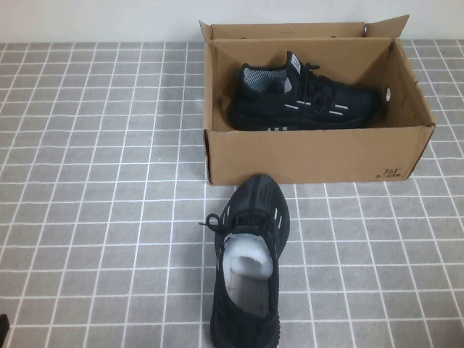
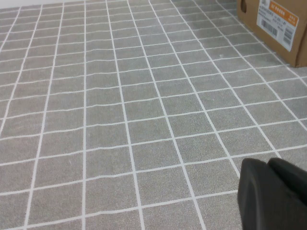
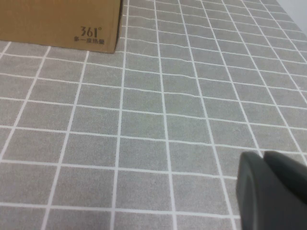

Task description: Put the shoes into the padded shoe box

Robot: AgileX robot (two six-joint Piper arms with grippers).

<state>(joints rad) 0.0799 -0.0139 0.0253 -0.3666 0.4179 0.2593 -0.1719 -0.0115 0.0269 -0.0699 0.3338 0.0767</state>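
- The box [image 1: 312,156] stands open at the far side of the grey tiled cloth [image 1: 94,181]; one shoe [image 1: 304,101] already lies inside on its sole, toe toward the side hole.
- The second shoe [image 1: 248,268] sits just in front of the box, toe toward its front wall, white stuffing in the opening.
- Best grasped around the midfoot, lifted clear of the wall, and set beside its mate.
- The left gripper [image 2: 273,194] and right gripper [image 3: 271,189] hang over bare cloth, holding nothing; both are closed.
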